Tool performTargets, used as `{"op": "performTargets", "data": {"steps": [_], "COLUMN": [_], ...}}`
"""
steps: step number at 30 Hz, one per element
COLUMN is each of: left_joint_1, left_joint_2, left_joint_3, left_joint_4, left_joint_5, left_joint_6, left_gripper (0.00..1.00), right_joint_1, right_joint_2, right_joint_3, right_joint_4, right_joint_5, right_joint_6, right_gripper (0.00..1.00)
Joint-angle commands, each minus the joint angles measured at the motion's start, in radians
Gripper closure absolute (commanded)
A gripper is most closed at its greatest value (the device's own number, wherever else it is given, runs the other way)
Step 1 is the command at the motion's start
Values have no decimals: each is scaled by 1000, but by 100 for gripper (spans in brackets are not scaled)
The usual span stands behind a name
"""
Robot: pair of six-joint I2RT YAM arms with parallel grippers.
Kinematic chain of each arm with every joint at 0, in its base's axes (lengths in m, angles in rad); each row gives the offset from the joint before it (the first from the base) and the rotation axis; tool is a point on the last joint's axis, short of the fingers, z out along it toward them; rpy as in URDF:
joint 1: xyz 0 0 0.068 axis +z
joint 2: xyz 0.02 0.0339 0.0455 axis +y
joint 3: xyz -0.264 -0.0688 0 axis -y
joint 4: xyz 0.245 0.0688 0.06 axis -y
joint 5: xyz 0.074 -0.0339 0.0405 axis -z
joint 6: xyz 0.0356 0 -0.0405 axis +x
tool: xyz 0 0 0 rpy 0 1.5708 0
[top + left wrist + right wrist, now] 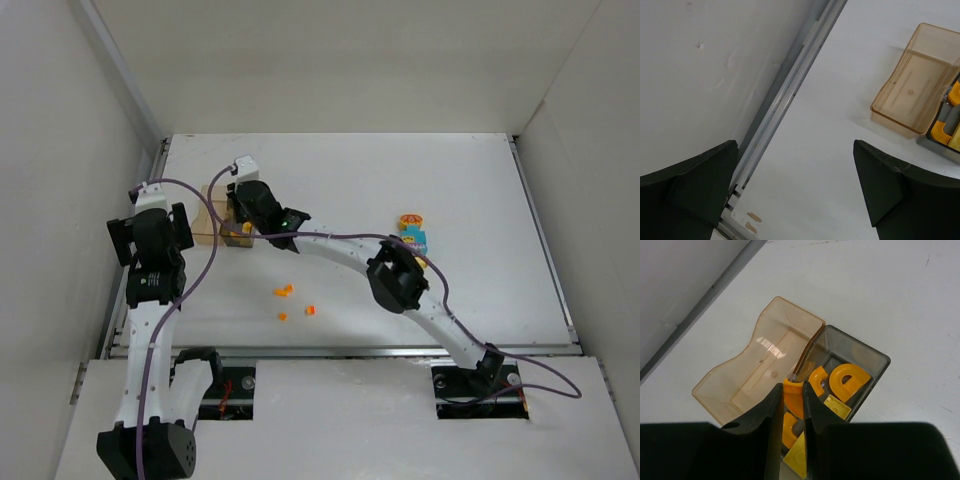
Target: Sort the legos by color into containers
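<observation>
Right end effector [791, 386] is poised directly over the smoky dark grey box [879, 360], fingers drawn nearly together and pinching an orange curved piece [792, 402] between the tips, just above the box's open mouth. Down inside that box sit more orange curved pieces [847, 379] and a pale yellow plate [836, 406], all crowded together. Joined to it on the side, the tan-clear box [765, 365] shows nothing inside but its own moulded floor. Over to the left end effector [795, 165]: fingers spread wide, gripping nothing, hanging above bare counter [830, 150] beside the metal rail [785, 95] at the counter's left edge, the tan-clear box off to one side of it. From the overhead view, the two boxes sit near the far left corner of the counter, with the right arm stretched across to them. A few loose orange pieces [284, 291] lie scattered near the middle of the counter, well apart from the boxes, and a small cluster of bricks [412, 232], cyan, yellow and orange-red, sits further right.
</observation>
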Motion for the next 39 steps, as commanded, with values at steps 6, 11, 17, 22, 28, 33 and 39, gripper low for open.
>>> {"op": "performTargets", "data": {"steps": [6,11,17,22,28,33,39], "left_joint_1": [-7,-7,-25,-25,-160,-411,-622], "left_joint_2": [4,13,13,13,132,341,474], "left_joint_3": [-3,6,70,141,240,317,228], "left_joint_4": [46,37,-27,-152,-363,-540,-526], "left_joint_5": [-31,26,171,696,931,816,796], "left_joint_6": [-8,10,68,260,614,772,915], "left_gripper": [0,0,0,0,7,13,30], "right_joint_1": [5,5,-14,-86,-179,-232,-347], "right_joint_2": [31,-44,-242,-547,-813,-936,-948], "right_joint_3": [49,-27,-248,-571,-940,-1076,-1088], "right_joint_4": [104,104,104,104,6,-26,-26], "right_joint_5": [-40,-31,-22,-167,-333,-342,-468], "right_joint_6": [-34,-35,-35,-10,24,42,32], "right_gripper": [50,27,19,8,8,8,8]}}
